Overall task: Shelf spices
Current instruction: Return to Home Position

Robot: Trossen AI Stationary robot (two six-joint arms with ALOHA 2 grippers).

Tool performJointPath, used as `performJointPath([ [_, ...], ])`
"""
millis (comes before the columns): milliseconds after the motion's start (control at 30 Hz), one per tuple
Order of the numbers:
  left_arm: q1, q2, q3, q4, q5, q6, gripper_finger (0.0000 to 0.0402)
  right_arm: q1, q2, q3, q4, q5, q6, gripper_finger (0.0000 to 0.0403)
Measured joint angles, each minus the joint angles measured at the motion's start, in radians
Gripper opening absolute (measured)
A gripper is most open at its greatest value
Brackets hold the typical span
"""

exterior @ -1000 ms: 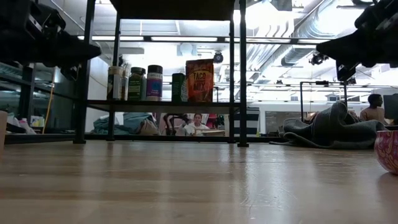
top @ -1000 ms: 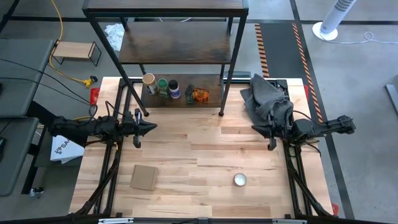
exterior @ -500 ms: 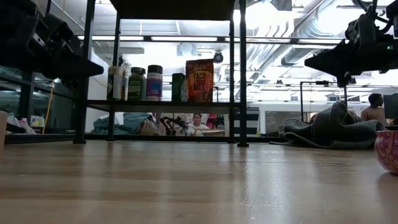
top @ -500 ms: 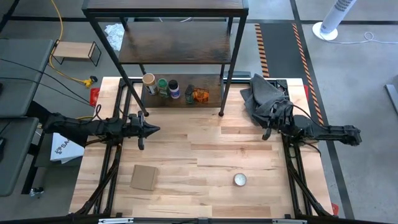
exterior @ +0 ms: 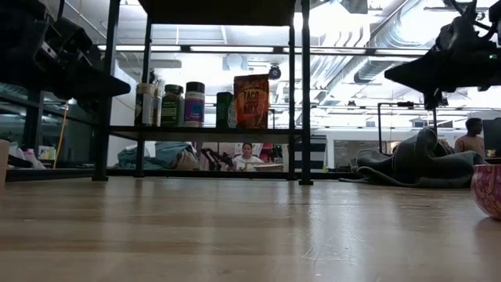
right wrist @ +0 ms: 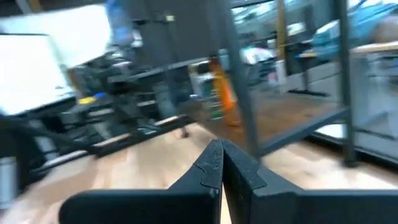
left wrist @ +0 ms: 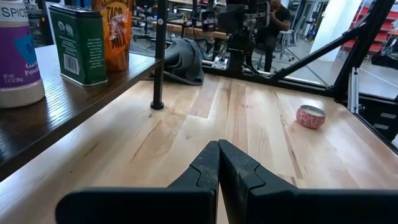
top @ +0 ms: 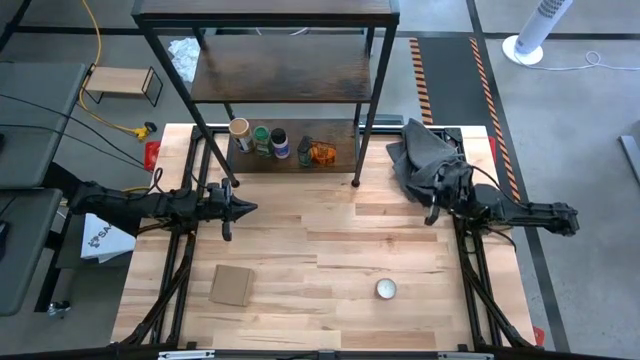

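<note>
The shelf (top: 285,75) stands at the table's far edge on thin black legs. The spices stand in a row on its lowest board: a tan-lidded jar (top: 240,133), a green-lidded jar (top: 261,139), a dark-capped jar with a purple-white label (top: 280,143), a small dark tin (top: 304,151) and a brown-orange pouch (top: 321,153). They show in the low view as well, the pouch (exterior: 251,102) tallest. My left gripper (top: 250,208) hovers shut over the table's left side, pointing right, below the shelf's near left leg. My right gripper (top: 427,212) hovers shut at the right, pointing left.
A crumpled grey cloth (top: 430,165) lies at the far right, just beyond my right gripper. A small cardboard box (top: 231,285) and a small round tin with red patterned sides lie near the front edge. A small pale wood stand (top: 120,85) sits off the table's left. People show in the room behind.
My right arm has swung, turning its gripper toward the table's far edge. My left gripper has tipped down a little and hangs lower in the low view. Both stayed shut, and only the right one is moving now. The spices have kept still.
</note>
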Motion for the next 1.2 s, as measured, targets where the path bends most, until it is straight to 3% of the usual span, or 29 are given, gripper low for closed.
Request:
performJointPath([
  [200, 0.000, 0.000, 0.000, 0.000, 0.000, 0.000, 0.0001, 0.001, 0.000, 0.000, -0.047, -0.338, 0.093, 0.0000],
  [500, 0.000, 0.000, 0.000, 0.000, 0.000, 0.000, 0.0001, -0.079, 0.000, 0.000, -0.045, -0.327, -0.042, 0.0000],
  [1200, 0.000, 0.000, 0.000, 0.000, 0.000, 0.000, 0.0001, -0.091, 0.019, 0.000, -0.047, -0.327, -0.037, 0.0000],
])
